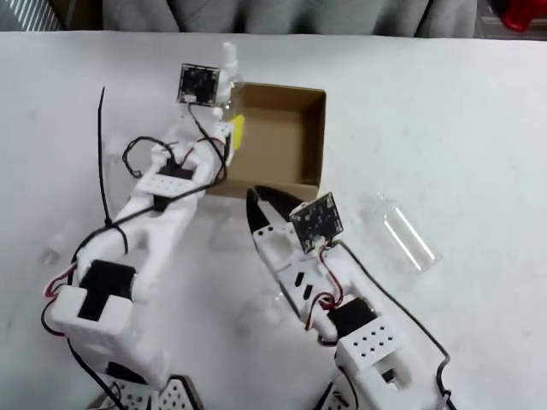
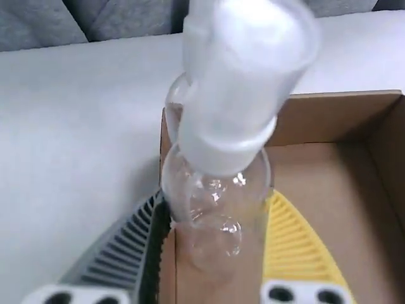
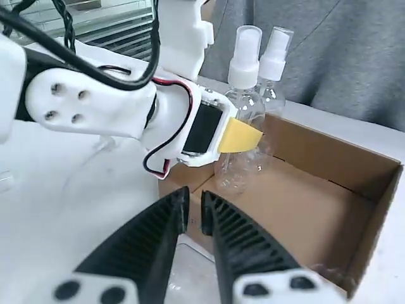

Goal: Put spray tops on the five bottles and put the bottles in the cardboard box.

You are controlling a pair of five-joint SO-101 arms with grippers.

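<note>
Right gripper [image 3: 193, 209]: nearest to me, low over the tabletop [image 1: 444, 128], just short of the near wall of the cardboard box [image 1: 278, 141]. Its black fingers [image 3: 149, 244] are drawn almost together with a thin slit between them. Nothing is in the slit.

One clear bottle [image 1: 402, 231] lies on its side on the tabletop, to the right of the right arm and apart from the box.

The cardboard box sits mid-table with its top unlidded and its brown floor visible.

Left gripper [image 2: 217, 209]: at the box's left wall, toward the far corner. It is clamped on a clear spray bottle [image 2: 209, 237], grey finger [image 2: 120, 259] on one side and yellow finger [image 2: 297, 253] on the other. The bottle is upright and carries a white spray top with a frosted cap [image 2: 247, 69]. Its base is over the box's floor, just inside the left wall; I cannot tell whether it touches the cardboard.

A second spray bottle [image 3: 273, 95], also topped, stands just beside the held one on the far side. Its footing is hidden.
</note>
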